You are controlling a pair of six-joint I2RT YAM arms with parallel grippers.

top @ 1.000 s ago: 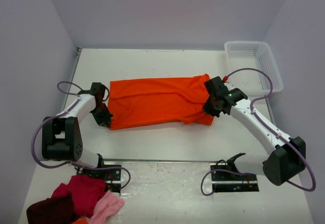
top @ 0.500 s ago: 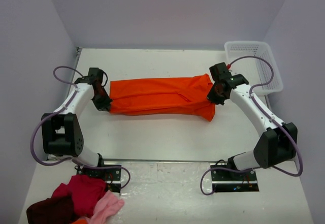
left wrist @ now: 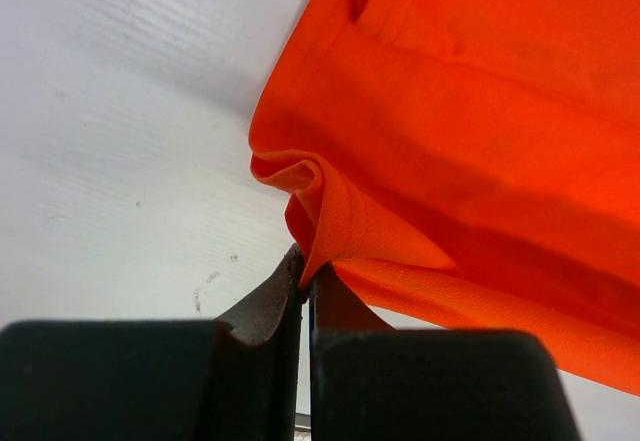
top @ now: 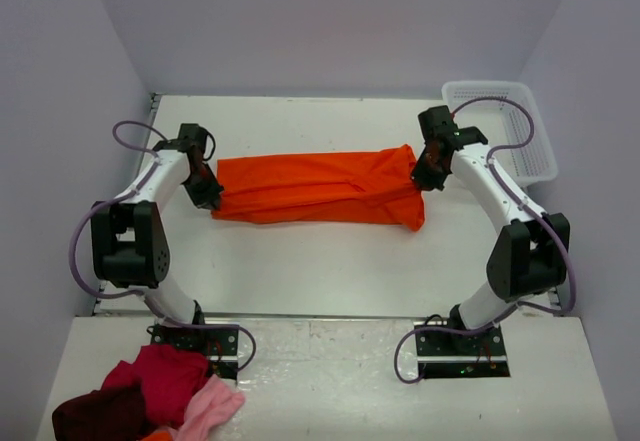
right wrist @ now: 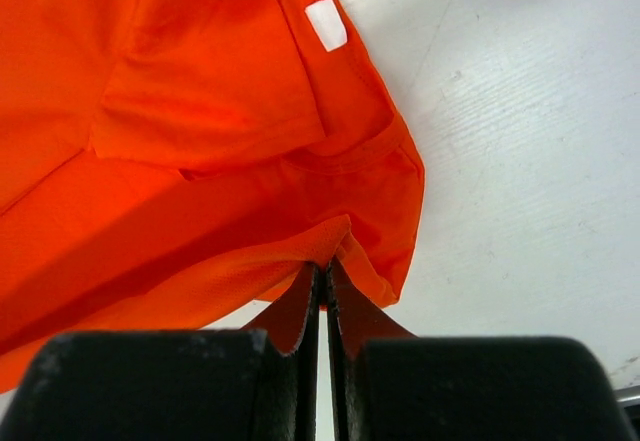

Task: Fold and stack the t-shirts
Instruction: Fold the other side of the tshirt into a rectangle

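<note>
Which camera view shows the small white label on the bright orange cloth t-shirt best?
The right wrist view: the small white label shows large and sharp on the bright orange cloth t-shirt. The top external and left wrist views show only orange cloth, no label.

White mesh basket [top: 487, 87] sits at the far right corner of the white table [top: 320, 261], and down at the near left edge lies a crumpled heap of red, maroon and pink cloth [top: 150, 393].
</note>
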